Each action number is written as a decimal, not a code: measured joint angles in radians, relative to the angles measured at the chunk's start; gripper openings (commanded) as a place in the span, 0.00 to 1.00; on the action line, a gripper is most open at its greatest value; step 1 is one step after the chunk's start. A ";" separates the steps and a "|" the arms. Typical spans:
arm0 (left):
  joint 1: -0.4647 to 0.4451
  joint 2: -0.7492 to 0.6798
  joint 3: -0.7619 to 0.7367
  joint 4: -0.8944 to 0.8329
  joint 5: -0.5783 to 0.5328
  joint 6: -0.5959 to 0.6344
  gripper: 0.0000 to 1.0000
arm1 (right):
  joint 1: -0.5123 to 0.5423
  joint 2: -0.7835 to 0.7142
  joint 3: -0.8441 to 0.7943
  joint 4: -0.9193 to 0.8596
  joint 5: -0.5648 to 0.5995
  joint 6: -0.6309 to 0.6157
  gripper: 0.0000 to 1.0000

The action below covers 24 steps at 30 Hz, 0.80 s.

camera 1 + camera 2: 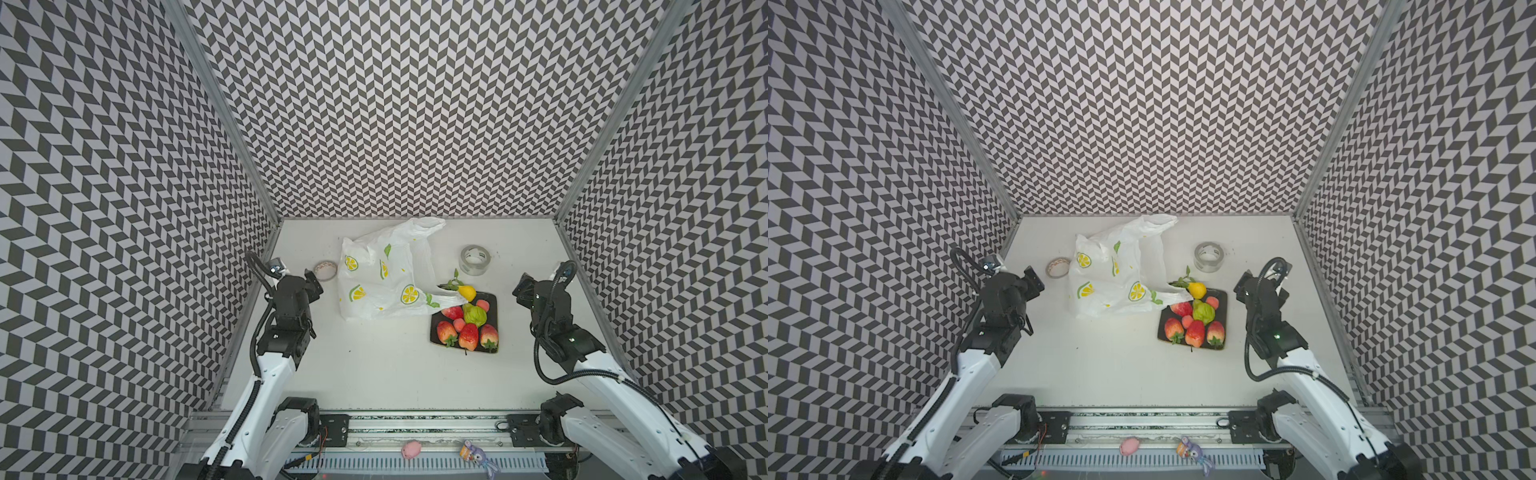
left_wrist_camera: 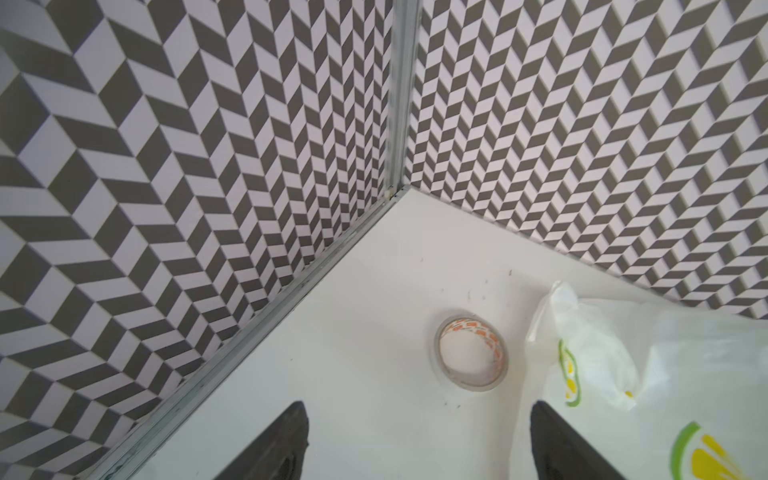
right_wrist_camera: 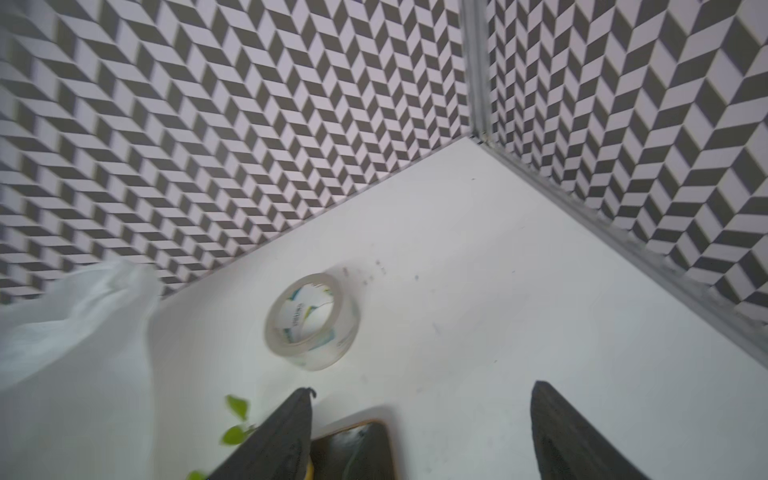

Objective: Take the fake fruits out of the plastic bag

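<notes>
Spread, empty: left end effector [image 2: 417, 407], right end effector [image 3: 422, 388]. One tray [image 1: 493, 315] bears four strawberries [image 1: 468, 336], two pink fruits [image 1: 459, 324], one green fruit [image 1: 476, 316], one lemon [image 1: 468, 292]; one plastic bag [image 1: 374, 282], two tape rolls [image 1: 475, 259].

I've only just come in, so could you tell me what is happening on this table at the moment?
Two robot arms are working at getting fake fruits out of a plastic bag. Strawberries, a green fruit and small pink ones sit on a dark tray, with the lemon at its far edge beside the bag. The bag lies slack on the table. The left gripper and right gripper are both open and empty, off to the sides.
</notes>
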 measured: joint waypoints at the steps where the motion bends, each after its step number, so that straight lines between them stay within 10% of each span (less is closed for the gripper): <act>1: 0.002 -0.005 -0.041 0.037 -0.004 0.013 0.85 | -0.037 0.042 -0.048 0.090 -0.003 -0.043 0.82; 10: 0.003 0.057 -0.339 0.493 0.088 0.158 0.87 | -0.172 0.481 -0.137 0.654 -0.129 -0.266 0.87; 24: 0.051 0.620 -0.385 1.257 0.311 0.304 0.91 | -0.201 0.642 -0.283 1.234 -0.328 -0.343 0.97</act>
